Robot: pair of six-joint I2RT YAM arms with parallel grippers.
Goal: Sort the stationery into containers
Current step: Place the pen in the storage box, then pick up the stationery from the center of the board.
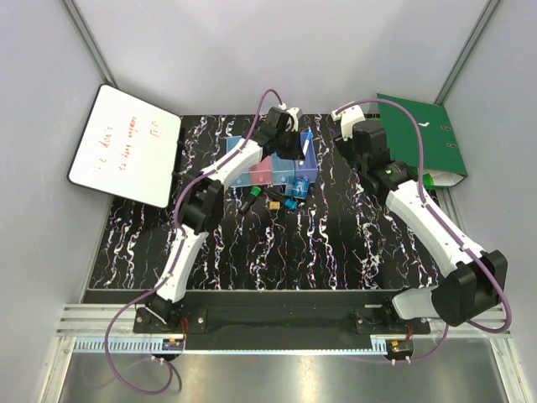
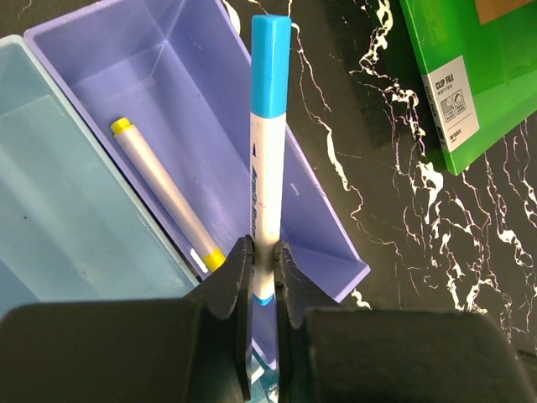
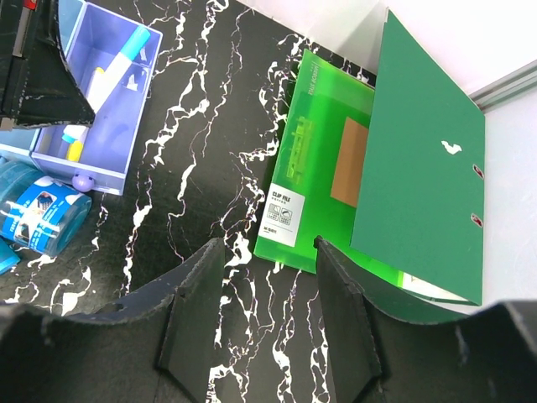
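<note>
My left gripper (image 2: 264, 260) is shut on a white marker with a blue cap (image 2: 268, 143) and holds it over the purple bin (image 2: 327, 227), the right end of the row of joined bins (image 1: 273, 168). A grey marker with yellow ends (image 2: 164, 193) lies inside that purple bin. The held marker also shows in the top view (image 1: 307, 144) and the right wrist view (image 3: 117, 63). My right gripper (image 3: 267, 277) is open and empty above the mat, right of the bins. The clear blue jar and small pieces (image 1: 281, 201) lie in front of the bins.
An open green binder (image 1: 424, 138) lies at the back right, close to my right gripper. A white whiteboard with red writing (image 1: 126, 147) leans at the back left. A light blue bin (image 2: 67, 218) adjoins the purple one. The mat is black marble-patterned (image 1: 277, 252).
</note>
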